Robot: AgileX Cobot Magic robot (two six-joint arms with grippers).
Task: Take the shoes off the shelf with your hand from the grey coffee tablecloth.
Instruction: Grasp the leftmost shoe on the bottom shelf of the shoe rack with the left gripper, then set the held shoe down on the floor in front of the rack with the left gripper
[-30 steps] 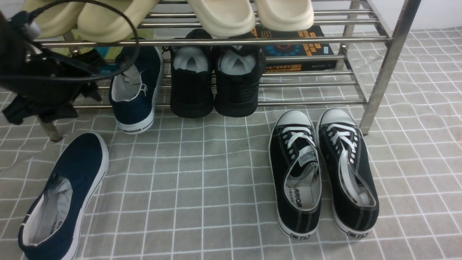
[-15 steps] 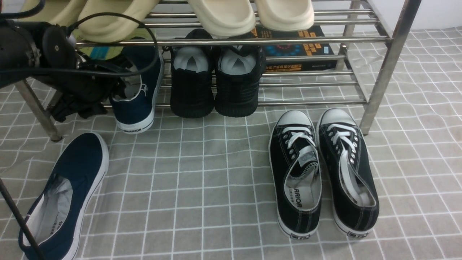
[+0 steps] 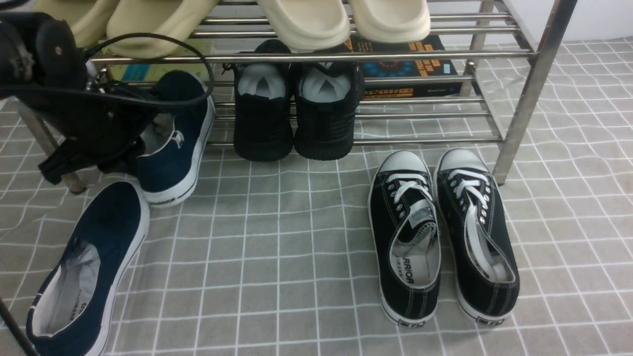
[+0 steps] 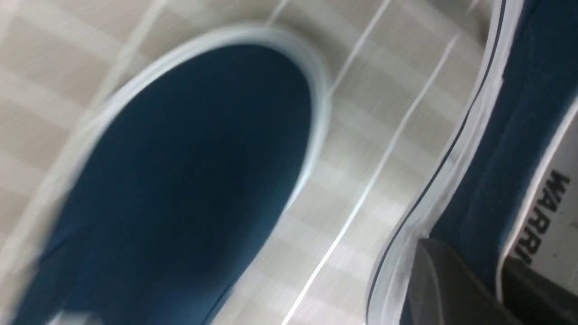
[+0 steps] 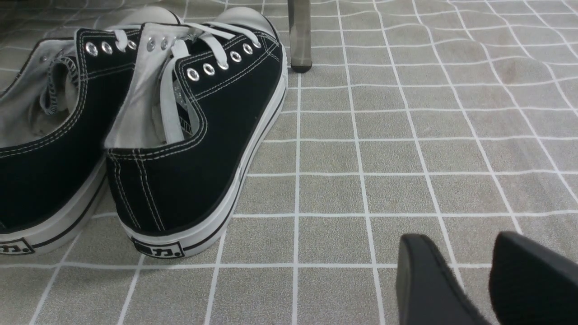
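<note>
One navy slip-on shoe lies on the grey grid tablecloth at the front left. The other navy shoe is tilted, its heel in the air in front of the steel shelf and its toe by the lower bars. My left gripper is shut on this shoe's side wall. In the left wrist view one finger is outside the wall and one inside, against the grey lining. The loose shoe's toe shows there, blurred. My right gripper is open and empty, low over the cloth.
Black lace-up sneakers stand on the cloth at the right, also in the right wrist view. All-black knit sneakers sit on the lower tier, cream slippers on the upper tier. A shelf leg stands behind the sneakers.
My left gripper has closed on the navy shoe and drawn it forward and to the left off the lower bars. Its heel now hangs above the cloth.
</note>
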